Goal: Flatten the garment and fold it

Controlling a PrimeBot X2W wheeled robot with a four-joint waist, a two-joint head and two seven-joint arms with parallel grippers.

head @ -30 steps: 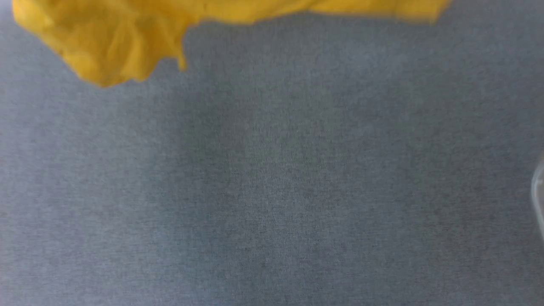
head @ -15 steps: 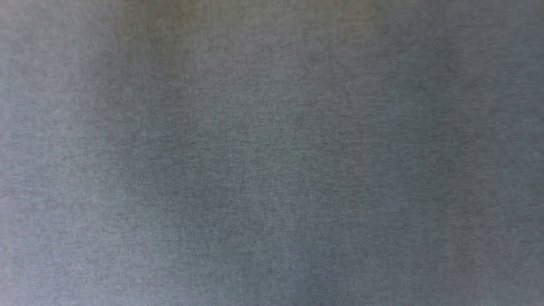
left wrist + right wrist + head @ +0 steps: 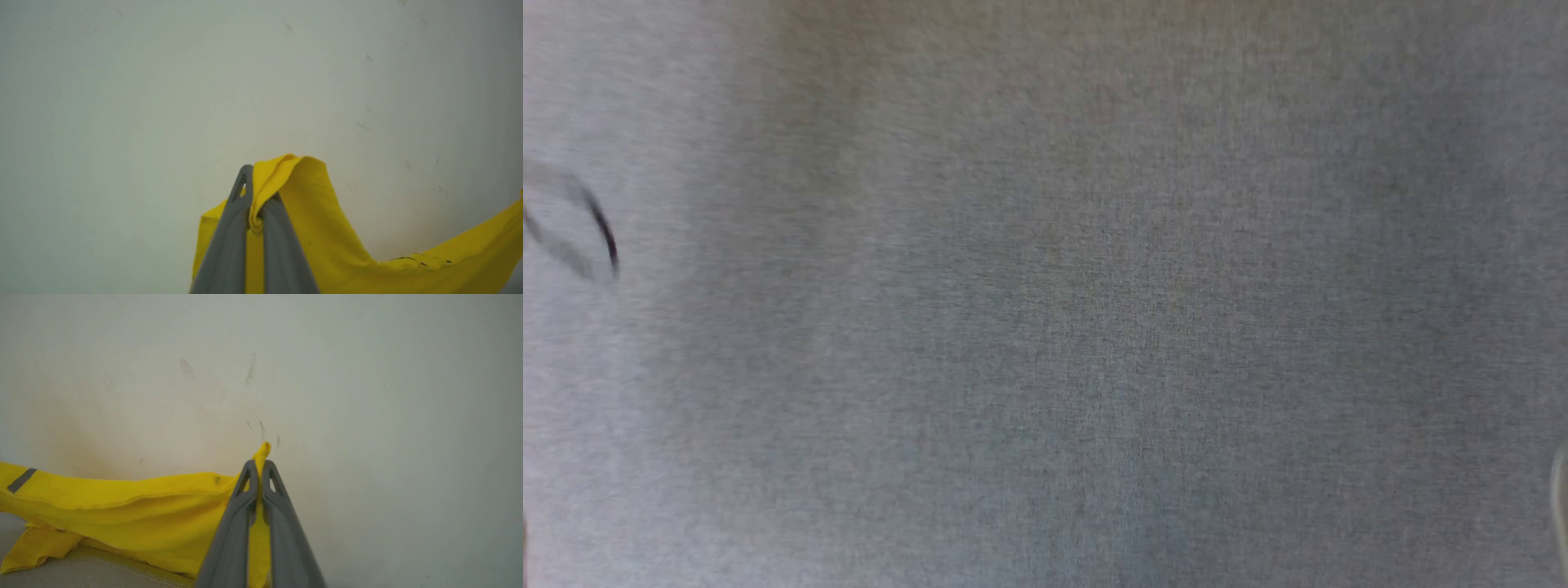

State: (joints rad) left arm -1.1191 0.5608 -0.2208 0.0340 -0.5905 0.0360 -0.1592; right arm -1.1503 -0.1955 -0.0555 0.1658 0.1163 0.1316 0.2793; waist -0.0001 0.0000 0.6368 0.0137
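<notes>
The garment (image 3: 322,232) is held up in front of a pale, scuffed wall (image 3: 163,81), gripped by both pincers. The left pincer (image 3: 260,183) is closed tight on a bunched fold of the yellow cloth, which stands up past its fingertips; from there the cloth sags away to the right, with a few small black marks on it. The right pincer (image 3: 258,465) is likewise clamped shut on a thin pinch of the garment (image 3: 143,506), a small tip poking out beyond the fingers. From it the cloth runs off to the left in long folds and shows a short grey stripe. Its lower left corner droops onto a grey surface (image 3: 81,571). The head view shows grey woven surface (image 3: 1094,327).
</notes>
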